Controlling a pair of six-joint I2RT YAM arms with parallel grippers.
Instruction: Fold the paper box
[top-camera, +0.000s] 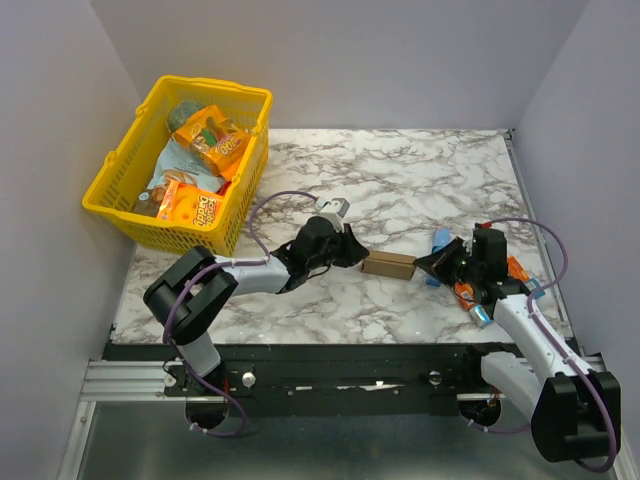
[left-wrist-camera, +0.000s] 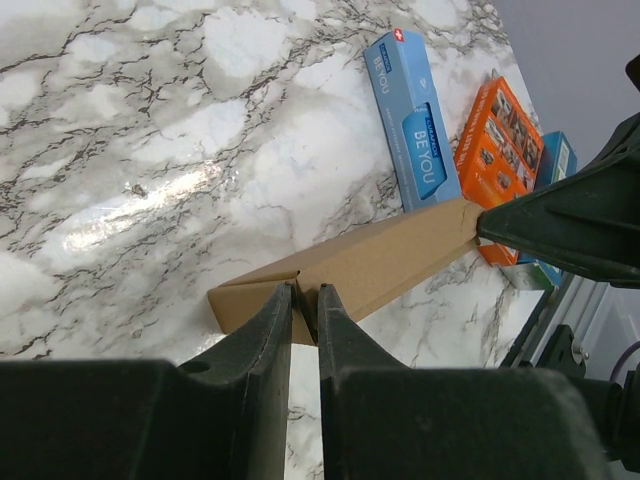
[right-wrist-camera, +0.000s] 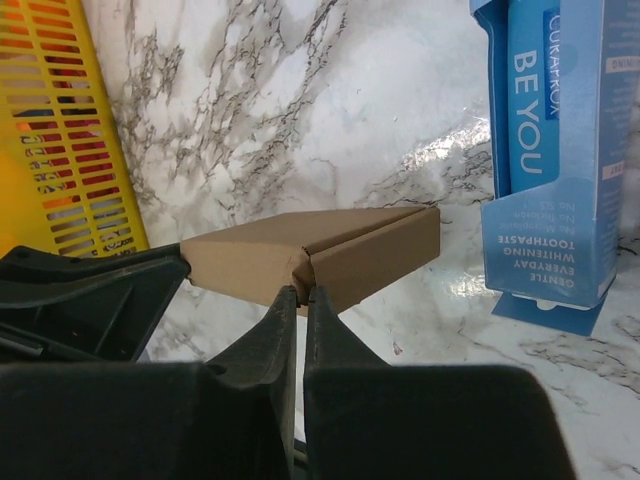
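Your box (top-camera: 388, 264) is held above the table, near its middle. Your left gripper (left-wrist-camera: 305, 300) pinches one end. Your right gripper (right-wrist-camera: 302, 296) pinches the other.

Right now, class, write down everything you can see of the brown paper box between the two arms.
The paper box is plain brown cardboard, unprinted, slim and rectangular, with a seam showing where flaps meet on top. It is held above the marble table, lying lengthwise between the arms. The left tool pinches one end, and the right tool appears closed on the other. A blue toothpaste carton lies nearby, apart from it.
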